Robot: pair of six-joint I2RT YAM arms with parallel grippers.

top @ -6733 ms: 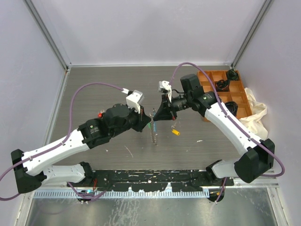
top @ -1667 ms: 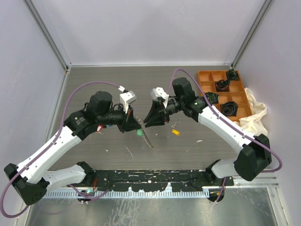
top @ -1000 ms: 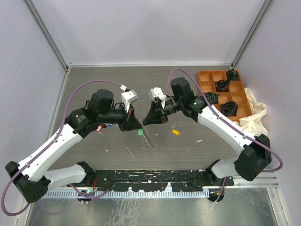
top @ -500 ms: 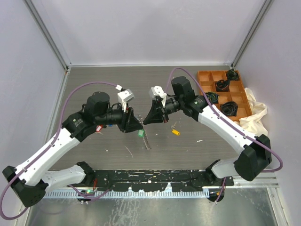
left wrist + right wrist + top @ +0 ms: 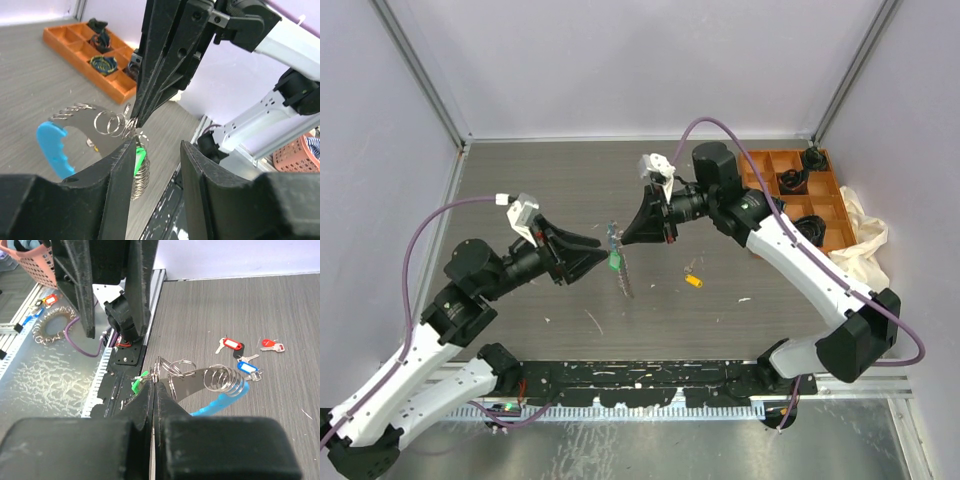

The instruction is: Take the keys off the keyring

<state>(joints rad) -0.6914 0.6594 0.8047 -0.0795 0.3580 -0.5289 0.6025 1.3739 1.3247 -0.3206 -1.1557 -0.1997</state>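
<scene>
Well, from above, my right gripper (image 5: 625, 236) is pinched together on the keyring (image 5: 622, 274), holding it in the air over the middle of the tabletop. A green key (image 5: 616, 260) dangles from it. My left gripper (image 5: 592, 254) points at it from the left edge's side, fingers spread and touching nothing. An orange tray (image 5: 790, 195) sits in the far right corner.

Through my left wrist camera, my own two fingers stand apart with the green key just beyond the gap. The right fingertips are closed on the cluster of wire rings beside the light-blue plastic piece (image 5: 52, 146).

Through my right wrist camera, a red key (image 5: 230, 345), a second red key (image 5: 270, 344) and a blue key (image 5: 248, 366) lie loose on the tabletop, apart from the ring. I judge those done. The green one seems to be threaded on, though the rings are too tangled to be sure, and it is what's left.
</scene>
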